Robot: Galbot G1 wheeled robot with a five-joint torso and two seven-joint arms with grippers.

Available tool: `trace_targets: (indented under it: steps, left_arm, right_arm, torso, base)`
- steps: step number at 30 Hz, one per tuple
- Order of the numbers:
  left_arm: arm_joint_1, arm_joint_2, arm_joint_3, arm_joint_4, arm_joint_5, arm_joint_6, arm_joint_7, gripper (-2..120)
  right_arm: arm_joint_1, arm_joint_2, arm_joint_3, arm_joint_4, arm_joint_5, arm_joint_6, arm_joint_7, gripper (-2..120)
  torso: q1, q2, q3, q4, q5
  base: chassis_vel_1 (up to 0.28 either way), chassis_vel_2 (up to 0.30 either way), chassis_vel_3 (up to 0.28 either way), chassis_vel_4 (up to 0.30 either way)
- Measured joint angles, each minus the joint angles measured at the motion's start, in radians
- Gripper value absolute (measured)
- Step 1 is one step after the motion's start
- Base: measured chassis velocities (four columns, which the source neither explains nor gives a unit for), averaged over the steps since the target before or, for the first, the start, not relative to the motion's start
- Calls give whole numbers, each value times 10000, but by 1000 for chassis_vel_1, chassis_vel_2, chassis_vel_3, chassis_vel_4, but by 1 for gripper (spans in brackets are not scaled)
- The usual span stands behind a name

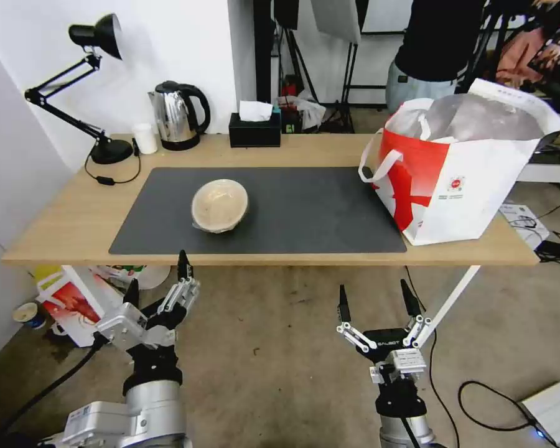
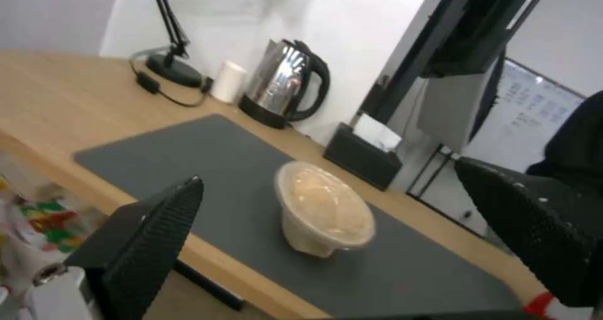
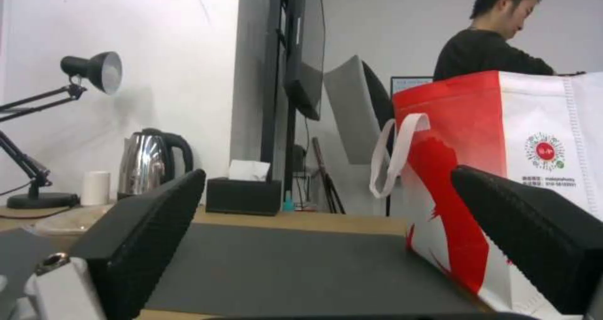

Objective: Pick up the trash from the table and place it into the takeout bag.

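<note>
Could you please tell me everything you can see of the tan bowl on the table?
The tan bowl is round and shallow, of a pale beige material, with what looks like a clear film or lid over its mouth. It stands upright on its base, its mouth facing up. It rests on the dark grey mat, left of middle, and nothing else touches it. Both claws hang below the table's near edge, apart from it.

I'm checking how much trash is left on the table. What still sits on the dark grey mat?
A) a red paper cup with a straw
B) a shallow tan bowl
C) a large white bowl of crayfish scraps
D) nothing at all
B: the shallow tan bowl lies alone on the grey mat, left of the takeout bag; both grippers are below the table's near edge.
</note>
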State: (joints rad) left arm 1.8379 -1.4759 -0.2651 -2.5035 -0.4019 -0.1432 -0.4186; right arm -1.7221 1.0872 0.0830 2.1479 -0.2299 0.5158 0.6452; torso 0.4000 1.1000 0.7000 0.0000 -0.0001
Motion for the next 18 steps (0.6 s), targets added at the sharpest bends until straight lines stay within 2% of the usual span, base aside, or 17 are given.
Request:
trace_targets:
  steps: [1,7,9,18]
  left_arm:
    - [0,0,0,0,0,0,0,100]
    - [-702,634,-237,19,-1710,292,57,100]
    - [-782,698,-261,22,-1890,323,61,100]
    - [-1864,1675,-631,43,-4552,787,147,100]
  right_arm:
    - [0,0,0,0,0,0,0,100]
    - [0,0,0,0,0,0,0,100]
    - [0,0,0,0,0,0,0,100]
    - [0,1,0,0,0,0,0,100]
  torso:
    - [0,0,0,0,0]
    - [0,0,0,0,0]
    - [0,0,0,0,0]
    - [0,0,0,0,0]
  base:
    - [0,0,0,0]
    - [0,0,0,0]
    - [0,0,0,0]
    - [0,0,0,0]
